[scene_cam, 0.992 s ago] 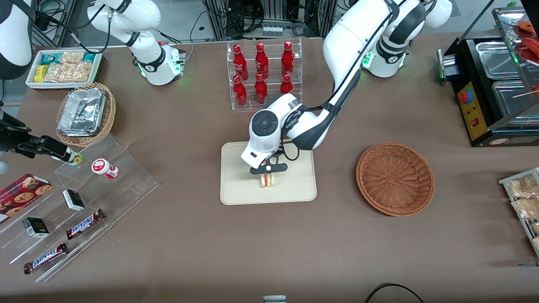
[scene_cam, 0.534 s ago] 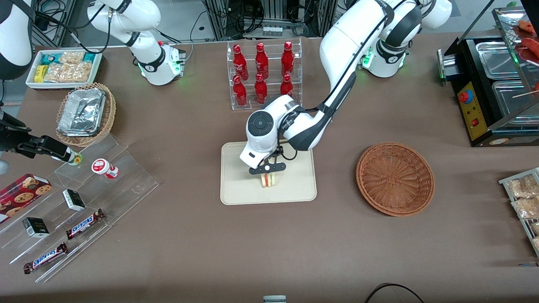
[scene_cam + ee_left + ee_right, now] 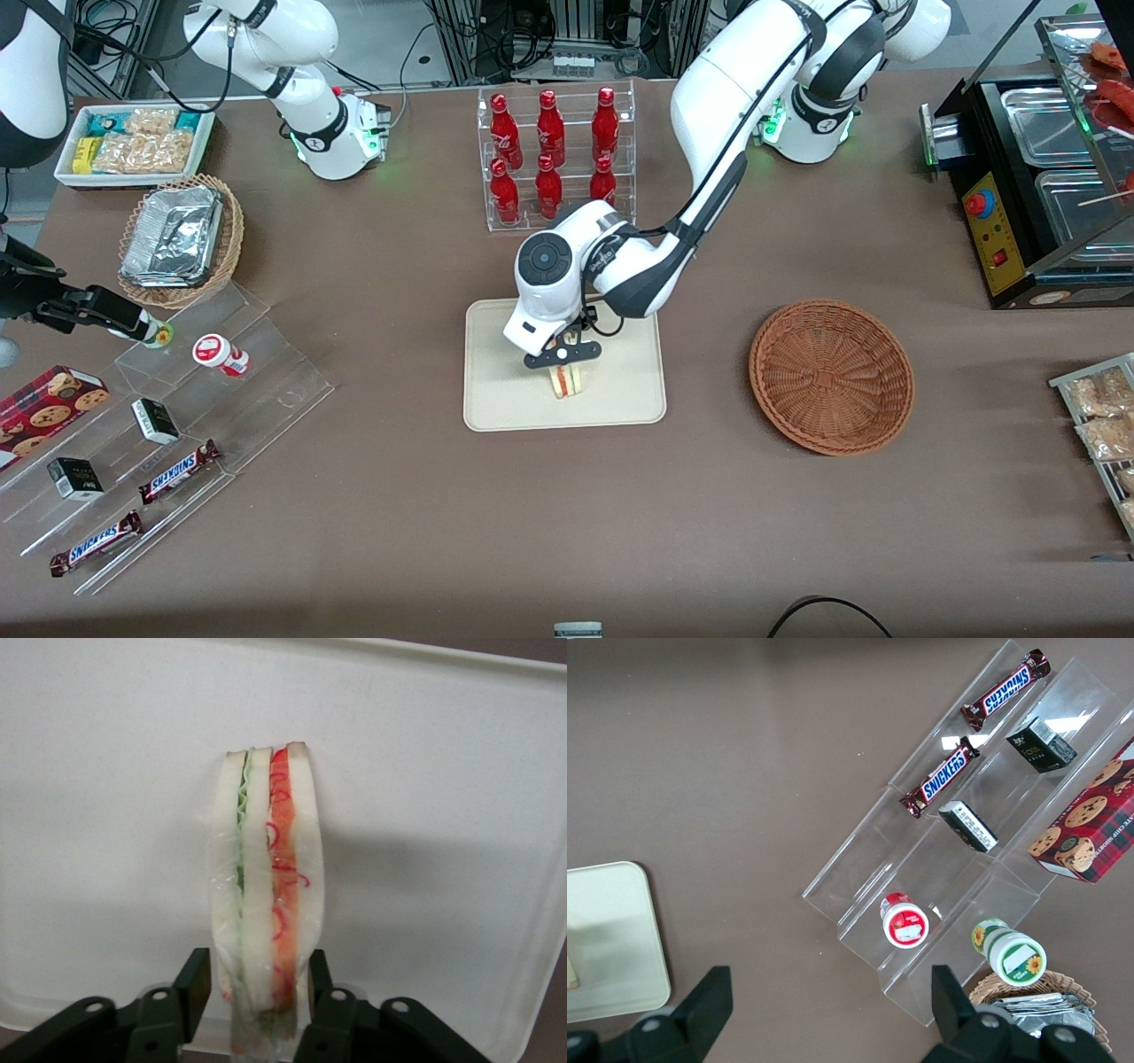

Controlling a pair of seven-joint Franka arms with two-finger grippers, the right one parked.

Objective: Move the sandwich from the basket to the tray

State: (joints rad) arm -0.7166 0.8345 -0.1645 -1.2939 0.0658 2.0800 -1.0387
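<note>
Sandwich mid-tray, gripper apparently releasing it.

— What sort of place is this?

— A robotics lab dressed up as a snack shop. Farther from the front camera than the gripper, red bottles stand in a clear rack; toward the parked arm's end lie Snickers bars and a cookie box on clear stepped shelves.

— And the lab part?

— Robot arm bases are bolted to the brown table, with cables and metal racks along its edge; a food warmer sits toward the working arm's end.
</note>
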